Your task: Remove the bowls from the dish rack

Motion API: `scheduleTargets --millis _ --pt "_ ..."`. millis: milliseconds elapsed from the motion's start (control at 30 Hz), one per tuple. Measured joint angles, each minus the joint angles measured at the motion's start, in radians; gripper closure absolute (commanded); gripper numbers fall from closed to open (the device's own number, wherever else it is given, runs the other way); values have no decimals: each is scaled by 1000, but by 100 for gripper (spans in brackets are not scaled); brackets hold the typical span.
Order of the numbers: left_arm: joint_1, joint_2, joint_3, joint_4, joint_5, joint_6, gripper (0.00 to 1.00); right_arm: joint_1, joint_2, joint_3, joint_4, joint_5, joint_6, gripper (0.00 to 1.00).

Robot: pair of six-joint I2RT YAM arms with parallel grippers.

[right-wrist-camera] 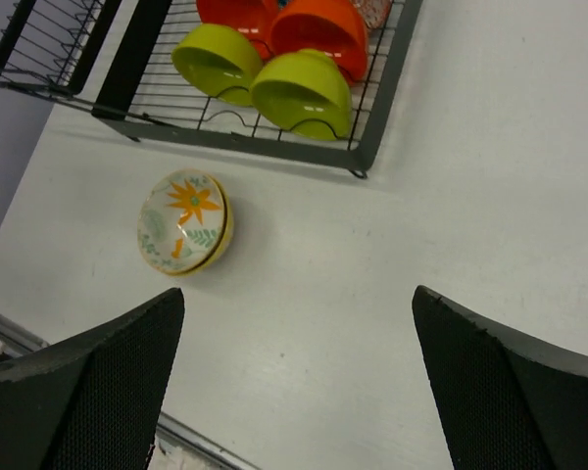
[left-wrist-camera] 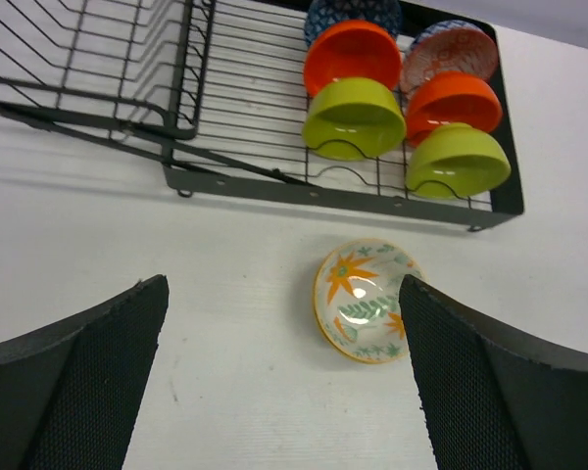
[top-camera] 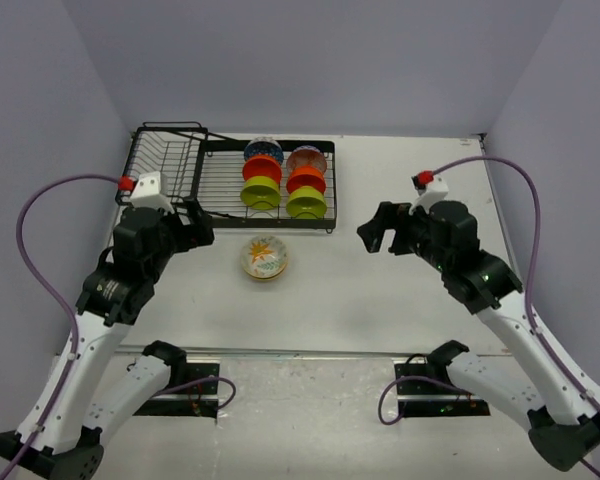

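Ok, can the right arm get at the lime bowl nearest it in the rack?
Probably yes. The right gripper is open and empty, with only bare table between it and the rack's near corner. That lime bowl sits at the front of its row, nothing over it.

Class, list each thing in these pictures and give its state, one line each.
Left gripper: open, empty.
Right gripper: open, empty.
Dish rack: holds six bowls.
Lime green bowls: racked on edge, nearest.
Orange bowls: racked on edge, middle.
Patterned bowls: racked, at back.
Floral bowl: on table, outside rack.
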Motion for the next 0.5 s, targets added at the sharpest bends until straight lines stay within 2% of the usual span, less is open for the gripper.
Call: scheduleTargets --millis 67,167,300,367,500 --pt "0 -89 -84 5 60 -46 0 0 -125 -101 11 6 35 1" --pt "0 -190 -174 -20 158 -127 0 1 -400 -271 -48 61 118 1" --pt "0 -252 -187 -117 187 -196 0 1 -704 -314 -162 212 210 1" --pt "0 -278 -176 -177 179 -201 0 0 -779 -302 -201 259 235 1" --pt "0 -262 -125 -273 159 -203 0 1 -803 -244 -294 315 288 1"
